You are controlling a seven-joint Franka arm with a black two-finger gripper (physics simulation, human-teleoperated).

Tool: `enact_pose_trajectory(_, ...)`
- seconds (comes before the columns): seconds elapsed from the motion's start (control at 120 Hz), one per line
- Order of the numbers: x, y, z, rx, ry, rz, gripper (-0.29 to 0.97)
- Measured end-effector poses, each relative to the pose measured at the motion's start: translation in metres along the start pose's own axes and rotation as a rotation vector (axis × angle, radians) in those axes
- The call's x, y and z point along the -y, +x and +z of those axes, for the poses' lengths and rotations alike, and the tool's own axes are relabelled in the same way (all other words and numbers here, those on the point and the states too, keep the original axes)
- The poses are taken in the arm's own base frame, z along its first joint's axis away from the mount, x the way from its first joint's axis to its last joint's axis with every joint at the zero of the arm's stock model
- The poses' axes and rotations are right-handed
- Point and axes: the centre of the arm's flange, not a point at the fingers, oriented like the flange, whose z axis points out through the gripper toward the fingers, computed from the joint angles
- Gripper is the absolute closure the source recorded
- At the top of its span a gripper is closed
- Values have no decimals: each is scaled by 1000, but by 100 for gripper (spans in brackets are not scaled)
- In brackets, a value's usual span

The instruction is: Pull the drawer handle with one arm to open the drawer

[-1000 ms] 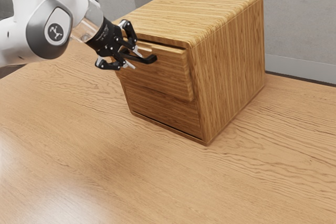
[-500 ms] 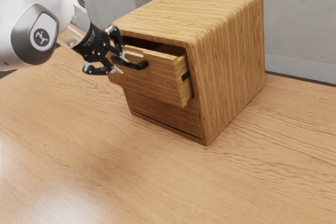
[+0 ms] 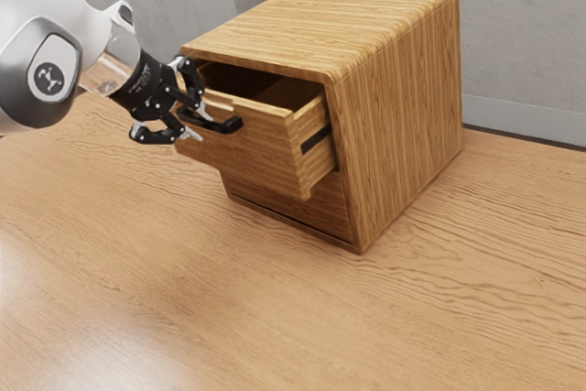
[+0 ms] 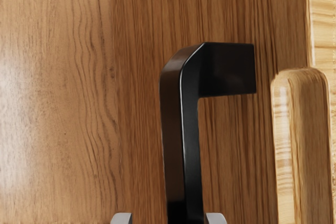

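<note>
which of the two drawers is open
The upper drawer: it sticks out of the cabinet so its inside shows, with the gripper at its black handle. The lower drawer sits flush and shut.

A honey-brown cabinet (image 3: 394, 89) with bold, wavy wood grain stands on a table (image 3: 275, 309) of the same warm oak pattern, which carries a pale sheen. The drawer (image 3: 265, 139) shows lighter, straw-coloured grain along its edges. Its handle (image 4: 184, 129) is plain glossy black, as is the gripper (image 3: 195, 119), which is tipped with silver-grey pads (image 4: 122, 217). The arm (image 3: 55, 16) is white, with a grey joint cap bearing a white emblem. The wall (image 3: 522, 16) behind is flat grey.
</note>
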Motion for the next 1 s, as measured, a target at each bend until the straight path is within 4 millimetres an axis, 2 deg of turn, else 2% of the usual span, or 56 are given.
enact_pose_trajectory(0.158,11,-2,-3,2,6,-4,58)
enact_pose_trajectory(0.267,18,10,-9,-6,1,-26,58)
enact_pose_trajectory(0.367,24,12,-14,-7,0,-31,58)
enact_pose_trajectory(0.8,53,2,-30,2,-5,-35,58)
enact_pose_trajectory(1.0,71,-6,-46,6,-16,-33,58)
